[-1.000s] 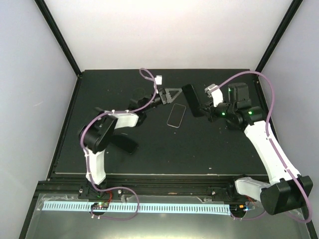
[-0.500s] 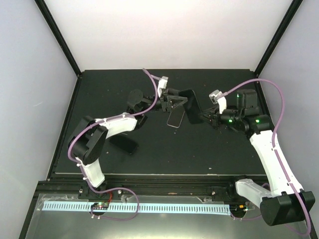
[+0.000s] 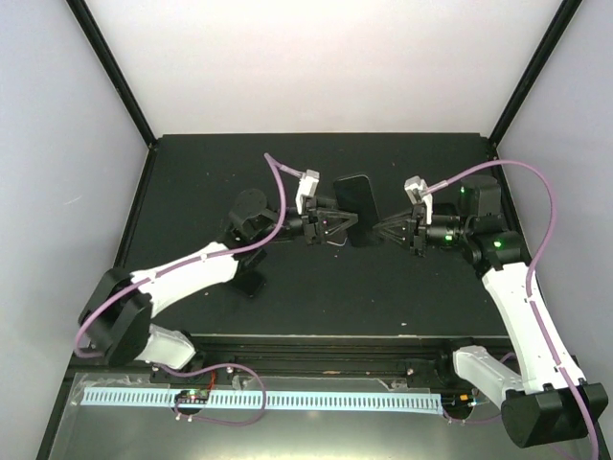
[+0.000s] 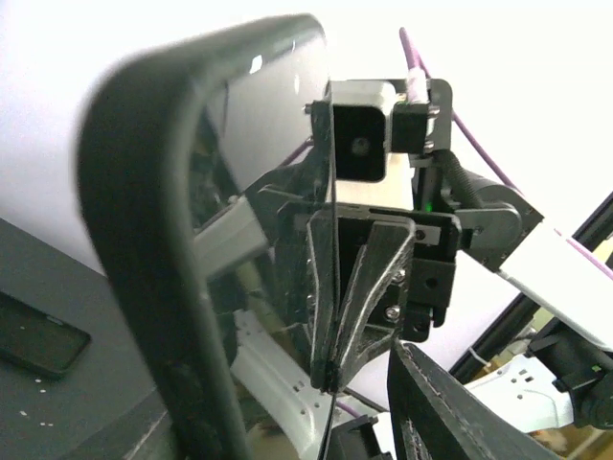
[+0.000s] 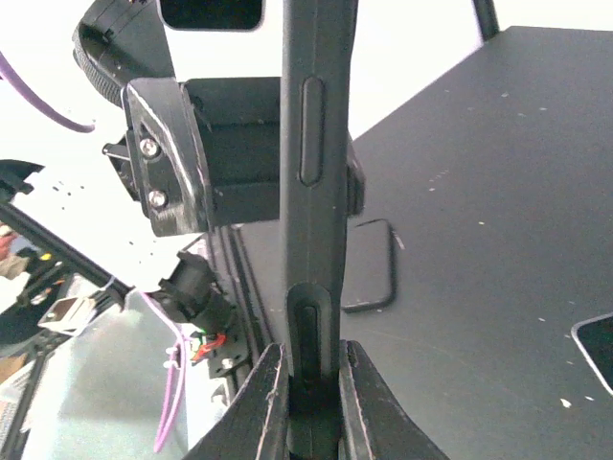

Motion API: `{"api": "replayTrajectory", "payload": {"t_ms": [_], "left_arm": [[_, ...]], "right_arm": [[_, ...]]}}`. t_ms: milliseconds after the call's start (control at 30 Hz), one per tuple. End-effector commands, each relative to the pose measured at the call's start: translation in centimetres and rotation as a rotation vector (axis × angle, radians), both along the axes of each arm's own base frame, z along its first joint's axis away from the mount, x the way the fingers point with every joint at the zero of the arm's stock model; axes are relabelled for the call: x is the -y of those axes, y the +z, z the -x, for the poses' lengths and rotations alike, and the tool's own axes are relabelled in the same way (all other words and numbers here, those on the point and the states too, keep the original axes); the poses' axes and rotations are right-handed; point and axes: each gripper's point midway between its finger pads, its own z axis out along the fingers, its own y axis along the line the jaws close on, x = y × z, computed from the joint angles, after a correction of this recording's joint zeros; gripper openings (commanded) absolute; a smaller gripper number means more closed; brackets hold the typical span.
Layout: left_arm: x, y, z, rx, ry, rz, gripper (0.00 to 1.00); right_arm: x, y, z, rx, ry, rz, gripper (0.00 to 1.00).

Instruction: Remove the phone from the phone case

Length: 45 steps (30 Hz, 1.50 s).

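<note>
A black phone case (image 3: 354, 203) is held up above the table, standing on edge between my two grippers. My right gripper (image 3: 385, 231) is shut on its edge; in the right wrist view the two fingers (image 5: 273, 402) pinch the case (image 5: 316, 144) by its side button. In the left wrist view the case (image 4: 144, 240) fills the left half, and a glossy dark face inside its rim reflects arm parts. My left gripper (image 3: 345, 223) is open at the case's other side; one finger (image 4: 450, 412) stands apart from the case, the other is hidden.
A flat dark slab with a light rim (image 5: 596, 353) lies on the table under the case, mostly hidden in the top view. Another dark flat object (image 3: 251, 280) lies near the front left and also shows in the right wrist view (image 5: 369, 265). The table's rail (image 3: 316, 345) runs along the near edge.
The right gripper has carried the case left and toward the near side, over the slab. The left arm has moved up and toward the near side, bringing its open gripper to the case.
</note>
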Motion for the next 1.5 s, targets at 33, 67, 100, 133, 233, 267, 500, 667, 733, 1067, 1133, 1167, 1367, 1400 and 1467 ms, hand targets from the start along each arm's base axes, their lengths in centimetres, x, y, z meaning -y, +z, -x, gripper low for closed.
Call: {"api": "replayTrajectory", "payload": {"t_ms": [33,67,100,133,233,267,500,667,733,1067,1133,1167,1367,1400,1467], "left_arm": [[-2.0,2.7,1.2,0.078,0.078,-0.035,0.45],[-2.2,3.0,1.4,0.081,0.081,-0.041,0.44],[-2.5,3.5,1.7,0.088,0.086,-0.042,0.44],[-2.6,3.8,1.7,0.089,0.090,-0.046,0.43],[-2.7,4.6,1.8,0.088,0.089,-0.049,0.40],[-2.7,4.9,1.8,0.089,0.087,-0.048,0.39],[-0.8,4.7,1.5,0.106,-0.006,-0.057,0.30],[-0.3,4.6,1.6,0.115,-0.052,-0.046,0.08],[-0.5,4.5,1.6,0.116,-0.049,-0.048,0.05],[-3.4,4.4,2.3,0.162,-0.027,-0.104,0.02],[-3.6,5.4,3.3,0.201,-0.070,-0.105,0.02],[-3.8,5.8,3.6,0.219,-0.077,-0.103,0.02],[-4.5,6.2,4.5,0.265,-0.090,-0.094,0.02],[-4.4,6.2,4.6,0.262,-0.100,-0.090,0.02],[-4.3,6.0,4.8,0.254,-0.121,-0.081,0.02]], "right_arm": [[-0.6,2.0,1.9,0.010,0.115,-0.109,0.01],[-0.6,2.0,2.1,0.005,0.121,-0.114,0.01],[-0.6,2.0,2.3,-0.001,0.125,-0.119,0.01],[-0.6,2.0,2.4,-0.007,0.134,-0.125,0.01],[-0.7,1.9,2.7,-0.035,0.157,-0.139,0.01],[-0.8,1.8,2.7,-0.042,0.157,-0.140,0.01],[-0.9,0.9,2.6,-0.072,0.163,-0.146,0.01],[-0.8,-0.2,2.3,-0.086,0.150,-0.135,0.01],[-0.8,-0.4,2.1,-0.083,0.149,-0.131,0.01],[0.2,-0.3,3.4,0.220,0.190,0.088,0.53],[0.7,-0.8,4.3,0.306,0.213,0.161,0.61],[0.9,-1.2,4.6,0.339,0.220,0.190,0.63],[0.4,-1.9,6.7,0.411,0.288,0.243,0.58],[0.2,-1.8,6.8,0.414,0.292,0.246,0.57],[0.1,-1.7,6.9,0.434,0.295,0.259,0.54]]}}
